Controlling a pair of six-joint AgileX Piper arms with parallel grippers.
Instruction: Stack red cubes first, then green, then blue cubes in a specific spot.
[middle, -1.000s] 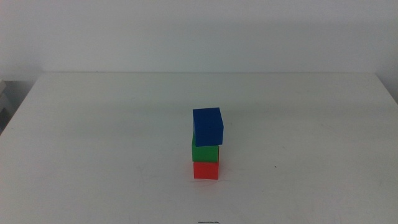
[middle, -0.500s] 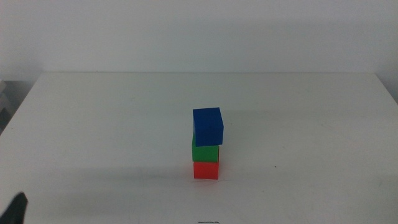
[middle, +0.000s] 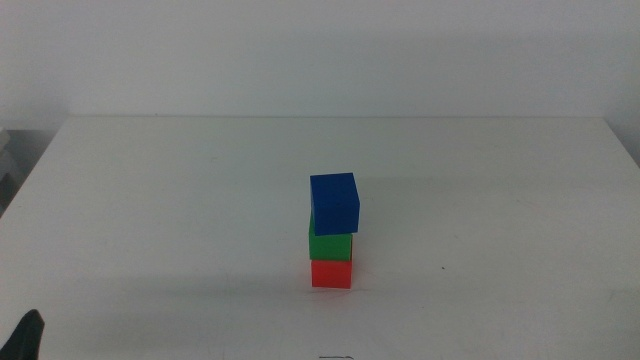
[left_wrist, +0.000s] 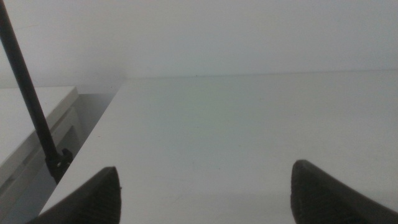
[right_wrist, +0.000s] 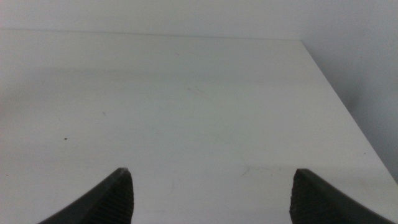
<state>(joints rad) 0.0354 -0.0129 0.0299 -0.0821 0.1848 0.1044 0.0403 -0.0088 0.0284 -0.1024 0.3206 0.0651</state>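
In the middle view a stack stands near the table's centre: the red cube (middle: 331, 273) on the table, the green cube (middle: 329, 245) on it, and the larger blue cube (middle: 334, 203) on top, slightly overhanging and turned. Nothing touches the stack. A dark tip of the left gripper (middle: 30, 335) shows at the bottom left corner, far from the stack. In the left wrist view the left gripper (left_wrist: 205, 193) is open and empty over bare table. In the right wrist view the right gripper (right_wrist: 211, 196) is open and empty; the right arm is out of the middle view.
The white table (middle: 150, 200) has its left edge in the left wrist view (left_wrist: 93, 143), with a dark pole (left_wrist: 28, 99) and a lower white surface (left_wrist: 25, 124) beyond it. The table's right edge (right_wrist: 339, 99) shows in the right wrist view.
The left gripper's tip came into the middle view at the bottom left corner as the gripper sank much lower. The stack has not moved.
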